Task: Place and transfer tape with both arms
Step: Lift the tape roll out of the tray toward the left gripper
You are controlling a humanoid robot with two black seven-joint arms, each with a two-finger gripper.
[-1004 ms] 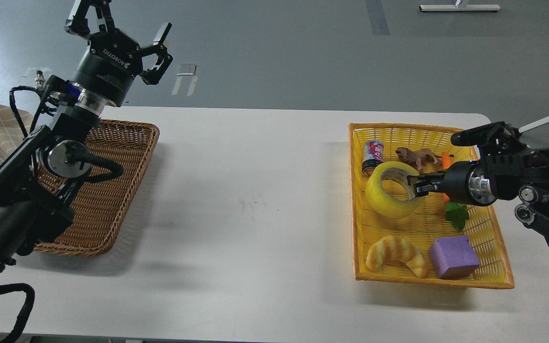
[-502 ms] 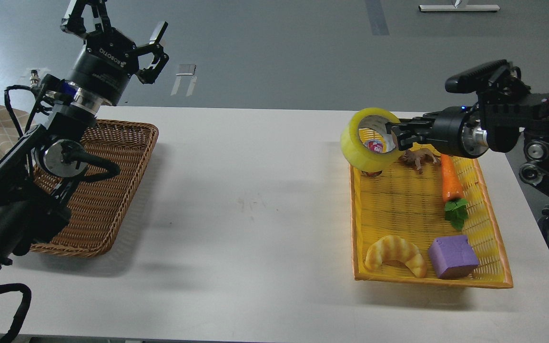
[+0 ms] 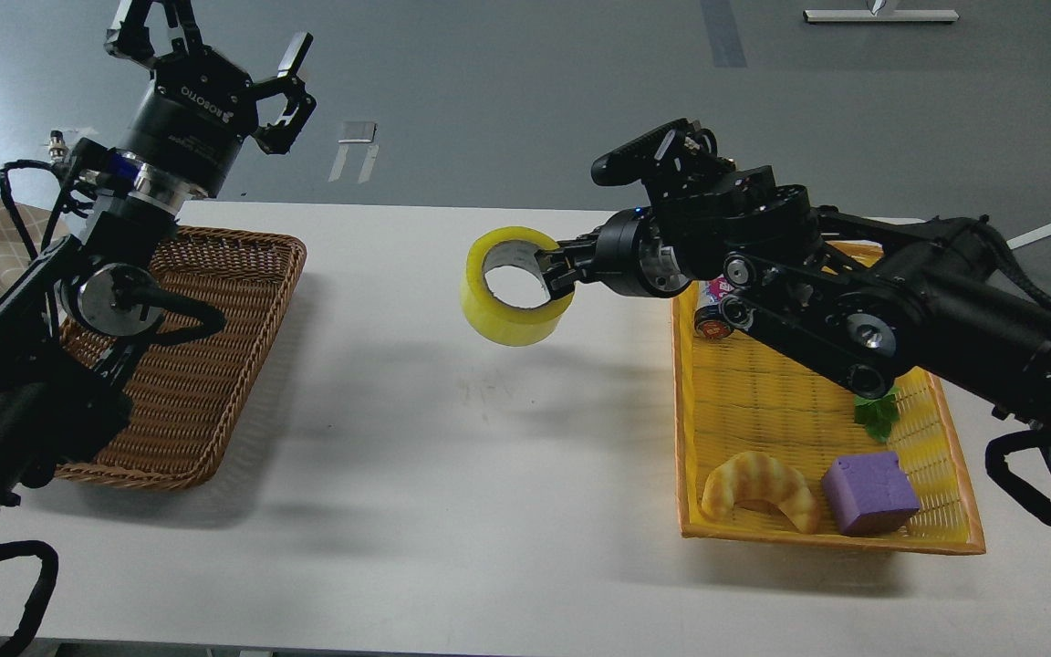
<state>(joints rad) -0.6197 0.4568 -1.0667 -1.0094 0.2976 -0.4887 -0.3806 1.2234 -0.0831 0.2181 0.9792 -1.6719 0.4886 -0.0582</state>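
Observation:
The tape (image 3: pixel 500 315), a wide yellow translucent roll with a grey-white core, hangs in the air above the middle of the white table (image 3: pixel 452 438). My right gripper (image 3: pixel 555 274) is shut on the roll's right wall, one finger inside the core. The right arm reaches in from the right over the yellow basket (image 3: pixel 690 438). My left gripper (image 3: pixel 211 50) is open and empty, raised high above the far end of the brown wicker basket (image 3: pixel 206 365) at the left.
The yellow basket holds a croissant (image 3: pixel 758 488), a purple block (image 3: pixel 868 493), a green leaf (image 3: pixel 877 411) and a partly hidden can (image 3: pixel 712 306). The brown wicker basket shows nothing inside.
My right gripper lifted the tape out of the yellow basket and carried it left, to above the table's middle. My left gripper has drifted slightly left and up.

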